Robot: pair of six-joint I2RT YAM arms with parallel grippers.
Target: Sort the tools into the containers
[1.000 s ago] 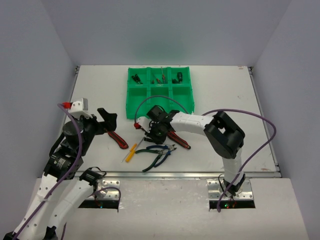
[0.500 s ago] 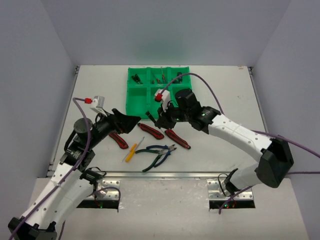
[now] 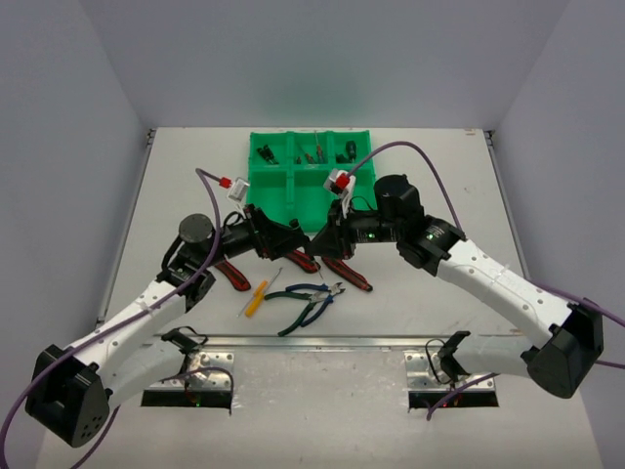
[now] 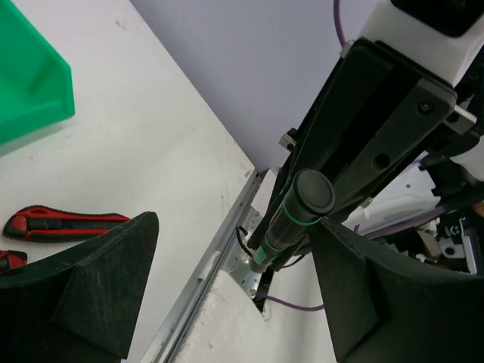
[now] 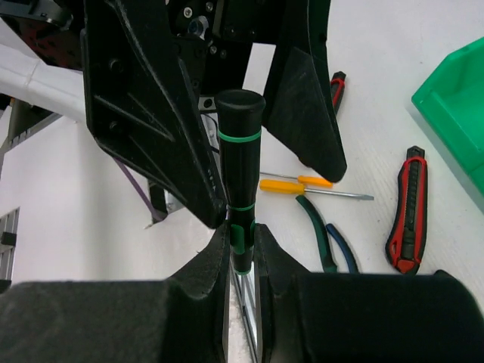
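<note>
Holding: right gripper (image 5: 240,246) is clamped on the lower end of the green-black precision screwdriver (image 5: 240,174), in the air just in front of the green tray (image 3: 256,210).
Why: looks like a handover, with the cap end offered to the left gripper (image 4: 234,227).
Left fingers: spread wide either side of the handle, not touching.
Table: utility knife (image 5: 404,212), pliers (image 5: 325,242) and yellow screwdriver (image 5: 291,184) lie unsorted.
Hidden: the gripped part is buried between the right pads. Top view partly hides the tool. Tray contents are too small to name.

White arms (image 3: 127,337), black grippers (image 3: 289,241), purple cables (image 3: 391,145)
</note>
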